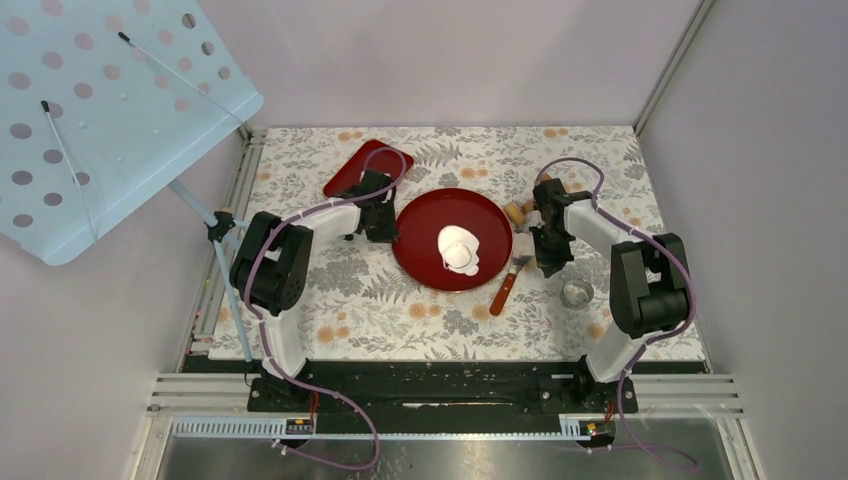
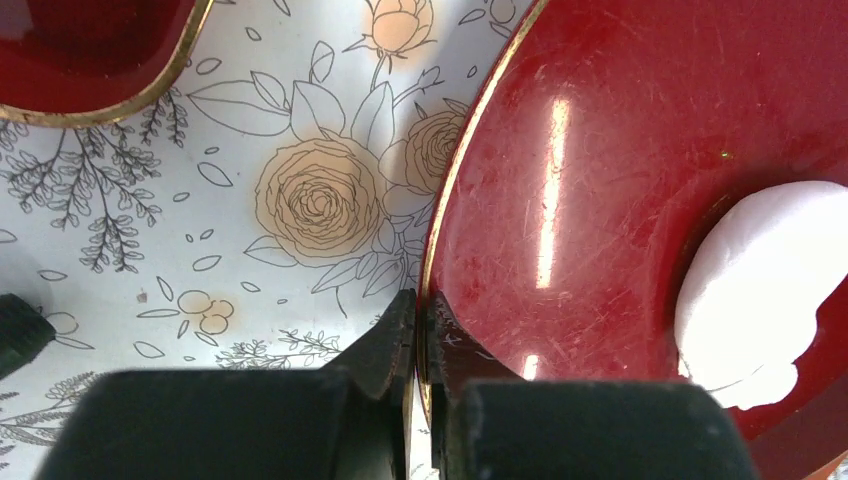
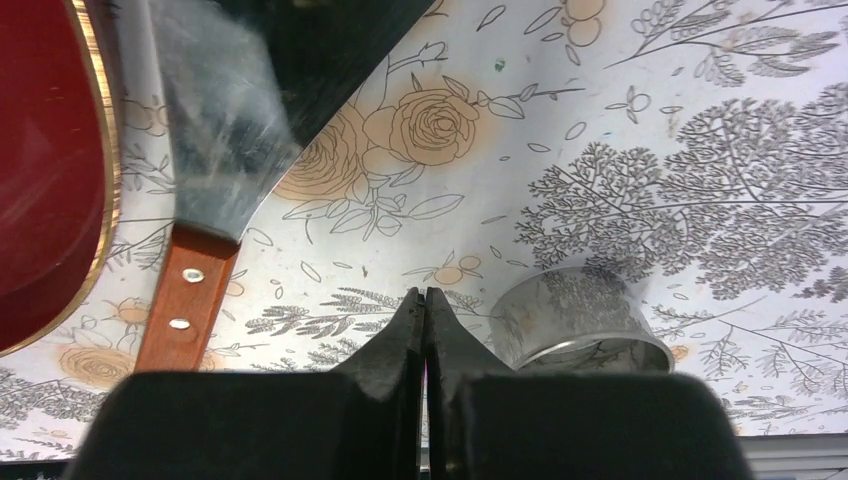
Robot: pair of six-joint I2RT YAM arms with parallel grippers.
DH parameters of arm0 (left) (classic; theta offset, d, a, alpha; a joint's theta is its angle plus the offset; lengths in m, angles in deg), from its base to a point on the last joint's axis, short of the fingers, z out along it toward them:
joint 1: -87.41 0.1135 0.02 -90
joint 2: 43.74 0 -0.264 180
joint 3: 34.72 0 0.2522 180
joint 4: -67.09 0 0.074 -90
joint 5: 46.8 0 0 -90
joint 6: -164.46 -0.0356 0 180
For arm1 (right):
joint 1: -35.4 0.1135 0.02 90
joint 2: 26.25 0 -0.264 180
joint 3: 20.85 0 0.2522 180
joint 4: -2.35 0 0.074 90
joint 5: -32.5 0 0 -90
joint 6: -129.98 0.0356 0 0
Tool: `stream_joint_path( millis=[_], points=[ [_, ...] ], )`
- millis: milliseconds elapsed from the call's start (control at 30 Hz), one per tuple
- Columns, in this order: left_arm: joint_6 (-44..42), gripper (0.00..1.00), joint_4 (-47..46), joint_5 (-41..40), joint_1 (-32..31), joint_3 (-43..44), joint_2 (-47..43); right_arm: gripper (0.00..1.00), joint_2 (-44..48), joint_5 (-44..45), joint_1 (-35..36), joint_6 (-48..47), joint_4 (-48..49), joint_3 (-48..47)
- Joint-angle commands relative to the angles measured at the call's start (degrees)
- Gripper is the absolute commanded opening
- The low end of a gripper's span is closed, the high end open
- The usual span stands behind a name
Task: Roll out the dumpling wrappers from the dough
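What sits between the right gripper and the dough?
Top view: the wooden-handled scraper lies between the right gripper and the dough, beside the red plate; past its rim, bare plate.

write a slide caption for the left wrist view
Left tool closed on the gold rim of the red plate, white dough sitting on it, floral tablecloth beside.

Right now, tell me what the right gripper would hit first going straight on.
Probably the tablecloth: the shut right gripper points at bare cloth between the scraper handle and the metal ring, in line with neither. How far off is unclear.
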Motion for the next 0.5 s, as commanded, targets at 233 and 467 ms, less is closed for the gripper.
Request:
stream_joint_path(
  millis=[233, 467],
  points=[
    [6.2, 0.1, 1.0, 3.0, -1.3, -5.4, -2.5, 0.39, 7.4, -4.8, 1.5, -0.3, 1.6, -0.7],
    [3.8, 0.51, 1.7, 1.1, -1.8, -3.3, -4.1, 0.56, 1.7, -5.4, 9.8, 0.8, 0.8, -3.7]
  ],
)
